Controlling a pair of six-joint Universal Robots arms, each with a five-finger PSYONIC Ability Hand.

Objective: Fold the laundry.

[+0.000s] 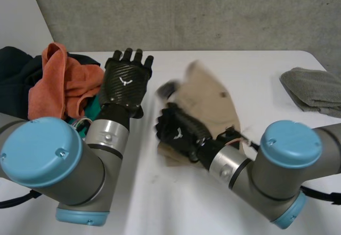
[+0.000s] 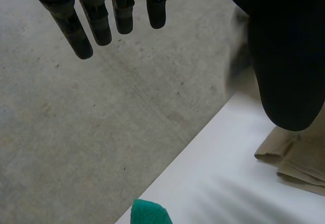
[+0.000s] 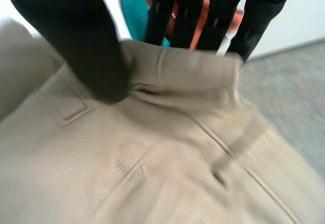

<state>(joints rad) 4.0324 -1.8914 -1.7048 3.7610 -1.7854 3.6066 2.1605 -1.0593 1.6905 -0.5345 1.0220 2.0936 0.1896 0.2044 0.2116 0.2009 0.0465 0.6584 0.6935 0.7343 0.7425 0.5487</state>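
A beige garment (image 1: 210,99) lies crumpled on the white table (image 1: 261,70), its far part lifted. My right hand (image 1: 178,131) is at its near left edge. In the right wrist view the thumb and fingers of my right hand (image 3: 86,46) pinch a folded seam edge of the beige garment (image 3: 152,158). My left hand (image 1: 125,83) hovers over the table between the laundry pile and the garment, fingers (image 2: 96,21) straight and holding nothing. A corner of the beige garment (image 2: 297,158) lies beside its thumb.
A laundry pile sits at the table's left: an orange cloth (image 1: 53,83), a dark garment (image 1: 13,78) and a teal cloth (image 1: 93,110). The teal cloth (image 2: 147,214) lies beside my left arm. A folded grey towel (image 1: 314,88) rests at the right edge.
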